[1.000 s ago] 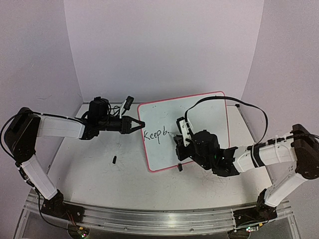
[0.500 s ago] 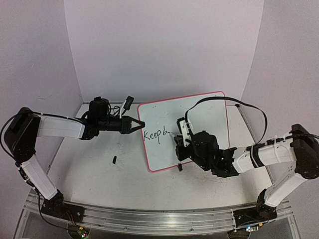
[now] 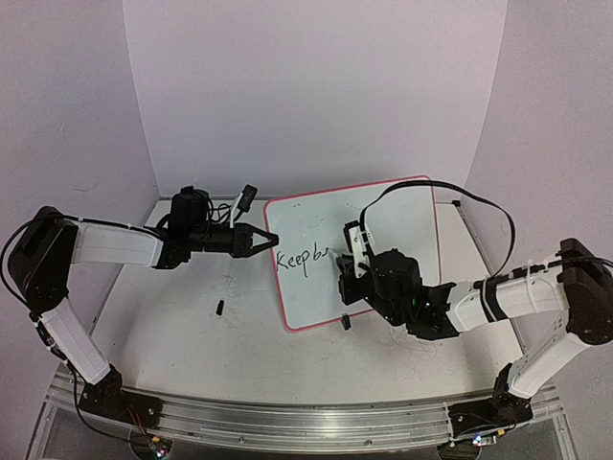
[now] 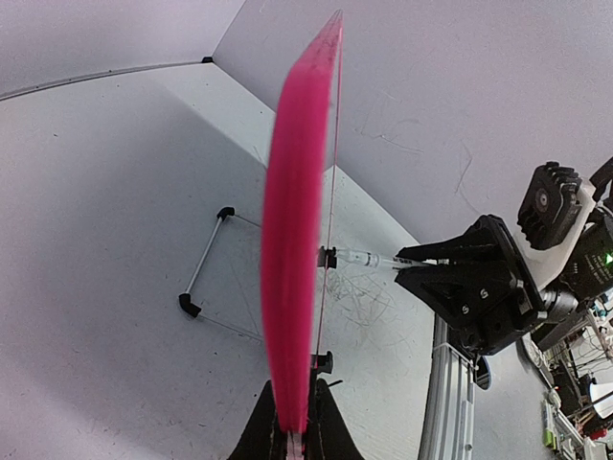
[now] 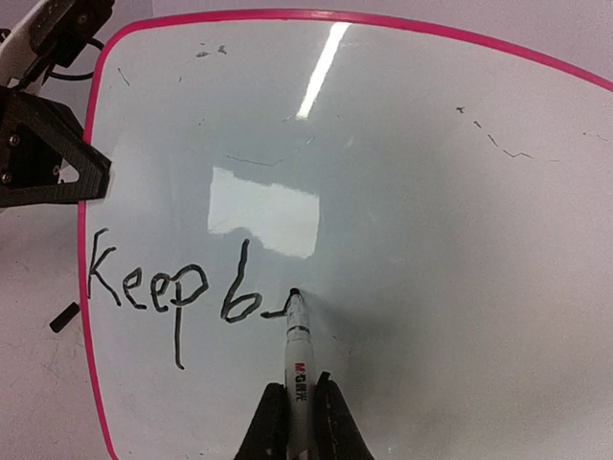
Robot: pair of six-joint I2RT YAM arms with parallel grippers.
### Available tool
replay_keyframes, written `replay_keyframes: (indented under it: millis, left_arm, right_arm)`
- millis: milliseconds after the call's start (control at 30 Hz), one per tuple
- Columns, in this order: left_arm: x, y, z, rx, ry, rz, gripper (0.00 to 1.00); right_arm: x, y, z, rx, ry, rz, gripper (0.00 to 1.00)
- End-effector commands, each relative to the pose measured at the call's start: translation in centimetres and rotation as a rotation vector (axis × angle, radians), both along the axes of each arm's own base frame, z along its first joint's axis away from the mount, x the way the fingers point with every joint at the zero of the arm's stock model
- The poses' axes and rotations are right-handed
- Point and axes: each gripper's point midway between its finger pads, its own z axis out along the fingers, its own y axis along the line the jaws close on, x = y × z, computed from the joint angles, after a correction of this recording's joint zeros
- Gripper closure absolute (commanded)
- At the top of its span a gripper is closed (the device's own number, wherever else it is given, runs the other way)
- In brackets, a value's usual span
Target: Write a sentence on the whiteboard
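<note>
The whiteboard lies on the table, white with a pink rim. The sentence reads "Keep b" plus the start of another stroke; it shows clearly in the right wrist view. My right gripper is shut on a white marker, whose black tip touches the whiteboard just right of the "b". My left gripper is shut on the board's left edge; in the left wrist view my left gripper clamps the pink rim edge-on.
A small black piece lies on the tabletop left of the board. A black clip sits at the board's near edge. The right arm's black cable arcs over the board's far right corner. Walls close the back and sides.
The marker tip has moved slightly right and up, drawing a short stroke after the "b". The left arm has not moved.
</note>
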Motion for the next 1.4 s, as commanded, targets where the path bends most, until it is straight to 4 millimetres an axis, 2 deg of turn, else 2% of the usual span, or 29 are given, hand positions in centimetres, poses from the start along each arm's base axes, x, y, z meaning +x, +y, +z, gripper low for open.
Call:
replay_keyframes:
  millis: [0,600,1367]
  left_arm:
    - [0.4,0.4,1.7,-0.003,-0.067,0.028,0.98]
    - [0.4,0.4,1.8,-0.005,-0.068,0.028,0.98]
    - [0.4,0.4,1.8,-0.006,-0.068,0.027,0.98]
  right_arm:
    - [0.6,1.0,1.7,0.044,-0.032,0.009,1.0]
    - [-0.6,0.5,-1.1,0.01,0.056,0.042,1.0]
    - [-0.9,-0.2,-1.6,-0.009,0.075,0.026,1.0]
